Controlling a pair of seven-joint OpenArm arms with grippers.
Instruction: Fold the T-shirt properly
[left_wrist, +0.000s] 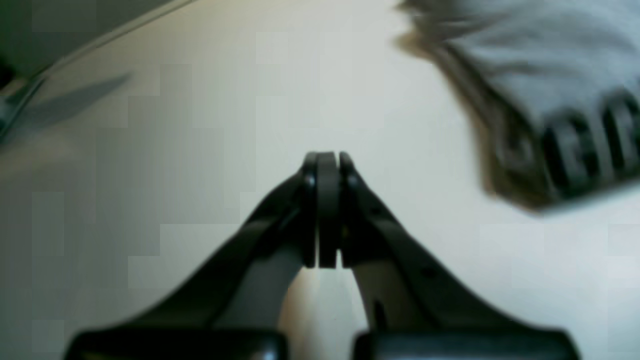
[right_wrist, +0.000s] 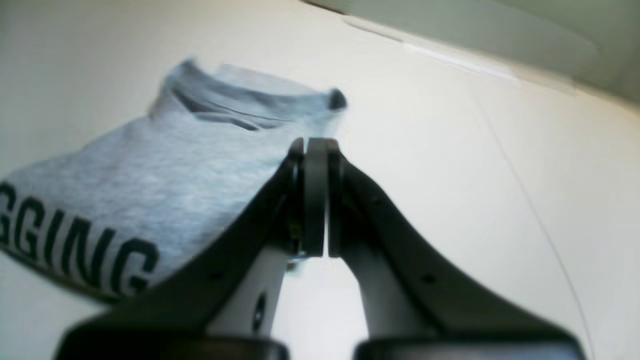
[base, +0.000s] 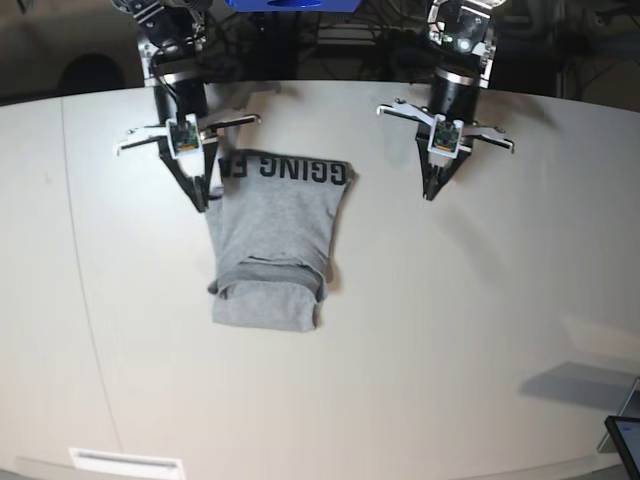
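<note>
Two black grippers concern you here, and both have their fingers pressed together on nothing. In the left wrist view your left gripper (left_wrist: 327, 157) shows its pads closed flat against each other over the bare, pale off-white table (left_wrist: 210, 125), with cloth only at the upper right of that frame. In the right wrist view your right gripper (right_wrist: 315, 145) is closed the same way, empty, its tips lying over the edge of the cloth near the centre of the frame; whether they touch it you cannot tell.

Outward from the fingers lies the large heather-grey cotton T-shirt (base: 270, 240) with black block lettering, left of centre in the base view. It forms a narrow panel, the lettered band at the top edge and a doubled-over roll at the bottom. The fold looks partly done, with the lettered end still loose.

Risks, as judged from this layout:
- Closed fingers cannot take cloth; lowering them as they stand would push and wrinkle the lettered edge.
- Your left gripper stands well apart from the shirt at the upper right of the base view, so a one-sided lift by the other arm could skew the panel.
- A shallow pinch may catch only the top layer and pull the stacked fold open.
</note>
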